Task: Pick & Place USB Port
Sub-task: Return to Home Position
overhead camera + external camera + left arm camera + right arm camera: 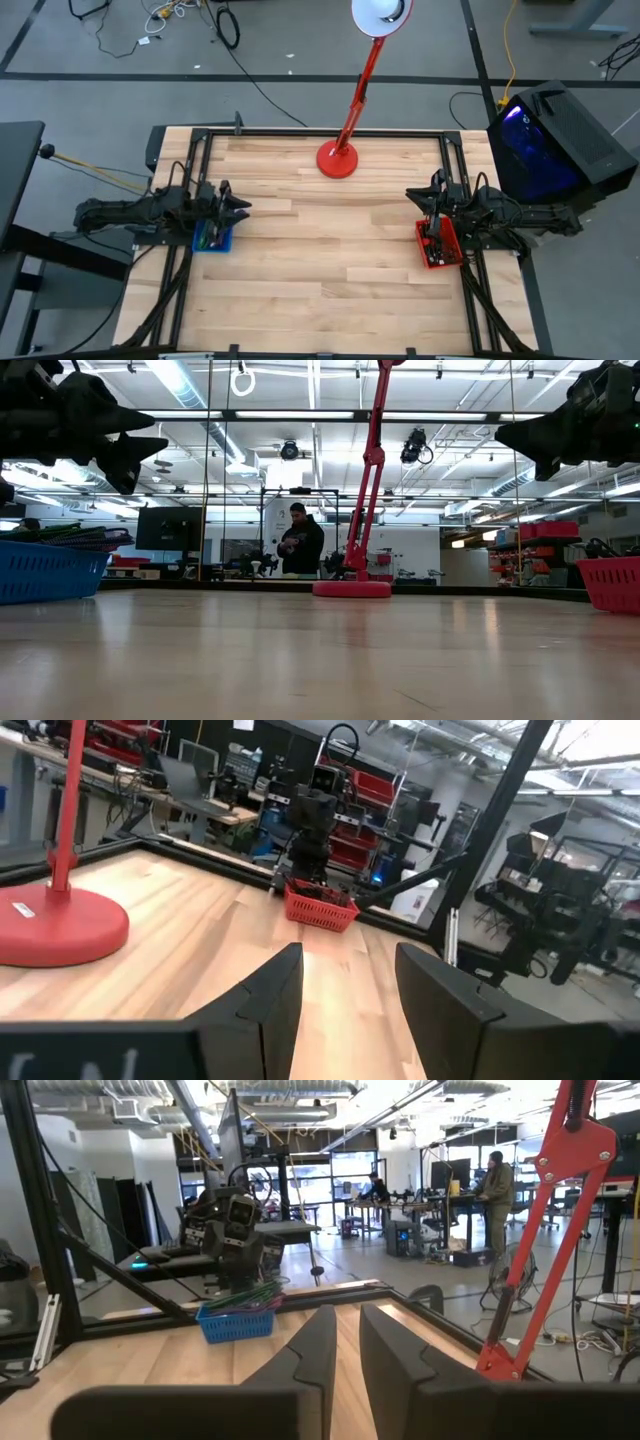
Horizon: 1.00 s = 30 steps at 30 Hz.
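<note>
We see the cables (245, 1293) lying in the blue bin (212, 241) at nine o'clock and the red bin (438, 250) at three. Our left gripper (241, 207) is released and our right gripper (414, 193) narrowly parted, both empty; we should stay drawn back, where we are.

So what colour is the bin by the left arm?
The bin is blue, clearest in the right wrist view.

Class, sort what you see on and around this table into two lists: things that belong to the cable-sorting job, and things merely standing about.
Belongs to the job:
blue bin
cables in it
red bin
left hand, raised near the blue bin
right hand, raised near the red bin

Merely standing about:
red lamp
black case beside the table
person in the room behind
</note>
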Each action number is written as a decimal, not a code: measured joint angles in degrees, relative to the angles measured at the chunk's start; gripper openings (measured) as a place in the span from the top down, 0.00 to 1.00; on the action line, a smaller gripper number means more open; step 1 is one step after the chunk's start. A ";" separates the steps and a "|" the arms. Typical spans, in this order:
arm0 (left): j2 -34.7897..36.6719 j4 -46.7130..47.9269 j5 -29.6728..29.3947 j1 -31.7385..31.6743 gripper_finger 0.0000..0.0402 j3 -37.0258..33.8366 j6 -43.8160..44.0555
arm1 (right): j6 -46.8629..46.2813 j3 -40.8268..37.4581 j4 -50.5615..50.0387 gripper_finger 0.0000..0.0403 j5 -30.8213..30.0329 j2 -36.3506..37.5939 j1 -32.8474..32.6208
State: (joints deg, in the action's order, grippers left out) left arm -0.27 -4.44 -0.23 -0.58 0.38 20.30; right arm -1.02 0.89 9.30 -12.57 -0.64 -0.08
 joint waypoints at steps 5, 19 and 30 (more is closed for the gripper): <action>0.00 0.01 -0.07 0.00 0.58 0.00 1.60 | 0.00 0.00 -0.02 0.87 0.00 0.00 -0.01; -0.04 0.01 -0.13 0.00 0.58 0.00 1.56 | 0.04 0.00 -0.01 0.87 0.00 0.00 0.00; -0.04 0.01 -0.13 0.00 0.58 0.00 1.56 | 0.04 0.00 -0.02 0.87 0.00 0.00 0.00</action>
State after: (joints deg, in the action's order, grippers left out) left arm -0.32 -4.43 -0.36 -0.58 0.38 21.87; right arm -0.97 0.89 9.28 -12.58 -0.64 -0.08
